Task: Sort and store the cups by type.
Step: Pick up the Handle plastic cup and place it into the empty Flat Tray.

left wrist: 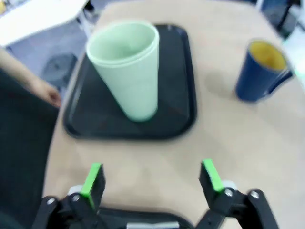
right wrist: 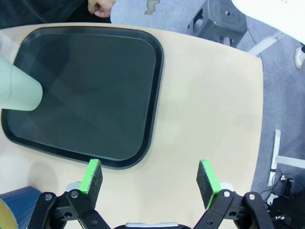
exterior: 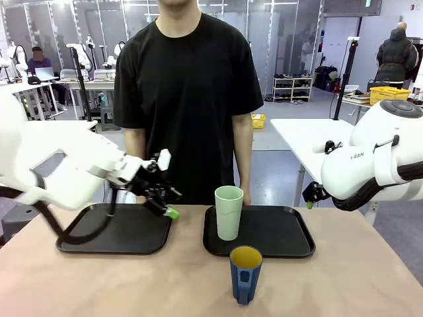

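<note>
A tall pale-green tumbler (exterior: 229,211) stands upright on the left part of the right black tray (exterior: 284,238). The dark-blue mug (exterior: 246,273), yellow inside, stands on the bare table in front of that tray. My left gripper (exterior: 170,203) hovers open over the right edge of the left black tray (exterior: 112,231). In the left wrist view the left gripper (left wrist: 152,179) is empty and faces the tumbler (left wrist: 128,67) and the mug (left wrist: 262,69). My right gripper (right wrist: 151,179) is open and empty just off the right tray's (right wrist: 95,86) right side, with the tumbler (right wrist: 16,90) and the mug (right wrist: 14,205) off to its left.
A person in a black shirt stands at the far table edge, one hand (left wrist: 45,93) resting close to the right tray's far side. My right arm (exterior: 370,165) is raised beyond the table's right edge. Bare tabletop (exterior: 99,284) lies in front of both trays.
</note>
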Controlling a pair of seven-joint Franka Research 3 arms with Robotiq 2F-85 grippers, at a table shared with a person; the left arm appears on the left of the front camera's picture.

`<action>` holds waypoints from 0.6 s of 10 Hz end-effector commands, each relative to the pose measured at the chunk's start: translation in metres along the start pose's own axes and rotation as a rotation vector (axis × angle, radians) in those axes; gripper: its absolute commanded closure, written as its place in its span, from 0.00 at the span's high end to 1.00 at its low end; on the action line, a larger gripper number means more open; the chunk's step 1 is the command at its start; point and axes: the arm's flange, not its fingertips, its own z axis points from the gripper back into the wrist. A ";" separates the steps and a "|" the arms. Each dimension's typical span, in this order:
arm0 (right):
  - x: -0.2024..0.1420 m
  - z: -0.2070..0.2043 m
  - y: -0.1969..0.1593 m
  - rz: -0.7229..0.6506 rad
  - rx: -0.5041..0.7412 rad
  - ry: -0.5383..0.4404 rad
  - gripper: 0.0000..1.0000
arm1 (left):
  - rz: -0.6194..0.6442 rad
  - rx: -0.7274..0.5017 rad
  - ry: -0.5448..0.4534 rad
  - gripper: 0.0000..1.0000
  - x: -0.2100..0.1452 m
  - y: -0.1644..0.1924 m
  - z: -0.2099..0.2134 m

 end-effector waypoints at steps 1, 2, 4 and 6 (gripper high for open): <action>0.001 -0.001 -0.001 0.011 -0.008 -0.002 1.00 | -0.006 -0.032 0.199 1.00 -0.006 -0.048 0.076; 0.001 -0.001 -0.001 0.011 -0.008 -0.002 1.00 | 0.001 -0.058 0.309 1.00 -0.012 -0.062 0.106; 0.001 -0.001 -0.001 0.011 -0.008 -0.002 1.00 | 0.042 -0.028 0.434 1.00 -0.034 -0.074 0.162; 0.001 -0.001 -0.001 0.011 -0.008 -0.002 1.00 | 0.137 0.021 0.585 1.00 -0.056 -0.076 0.201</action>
